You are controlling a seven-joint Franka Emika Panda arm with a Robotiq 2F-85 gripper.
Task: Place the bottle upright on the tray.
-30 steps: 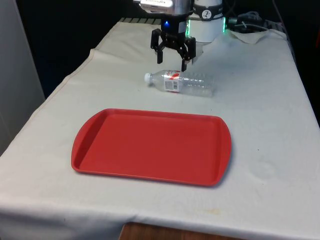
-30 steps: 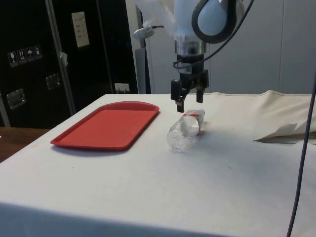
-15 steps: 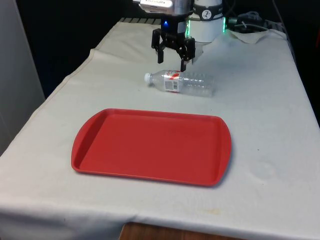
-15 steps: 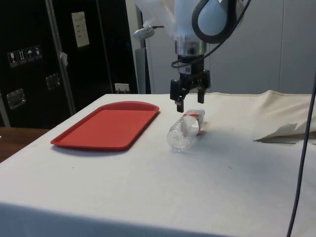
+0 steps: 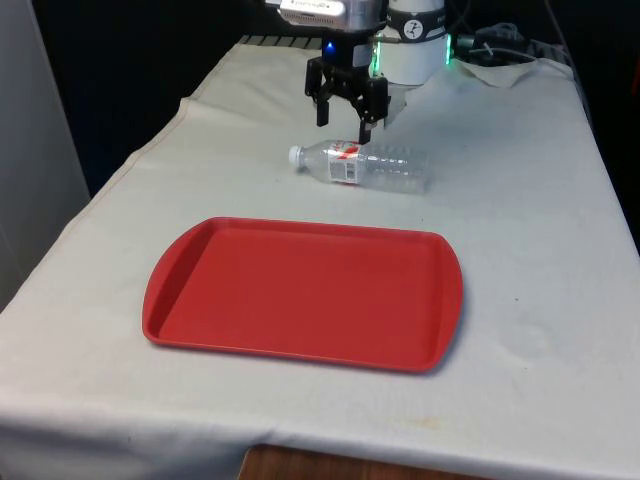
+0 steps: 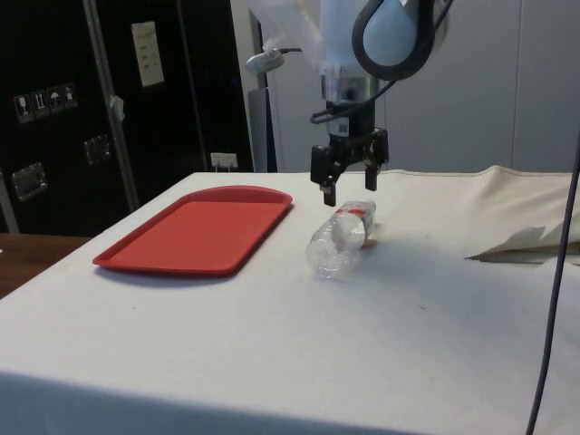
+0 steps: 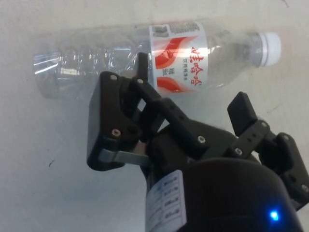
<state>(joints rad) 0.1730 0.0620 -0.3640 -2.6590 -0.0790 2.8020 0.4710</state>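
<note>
Lying flat, bottle [image 5: 362,166] just under open tool [image 5: 341,118]

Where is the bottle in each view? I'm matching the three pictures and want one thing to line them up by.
Front view: the bottle lies on its side on the cloth beyond the red tray, cap toward the front view's left.
Side view: the bottle lies right of the tray, its base toward the camera.
Wrist view: the bottle lies across the picture beyond the fingers.
Shared landmark: the open gripper above its red label.
</note>
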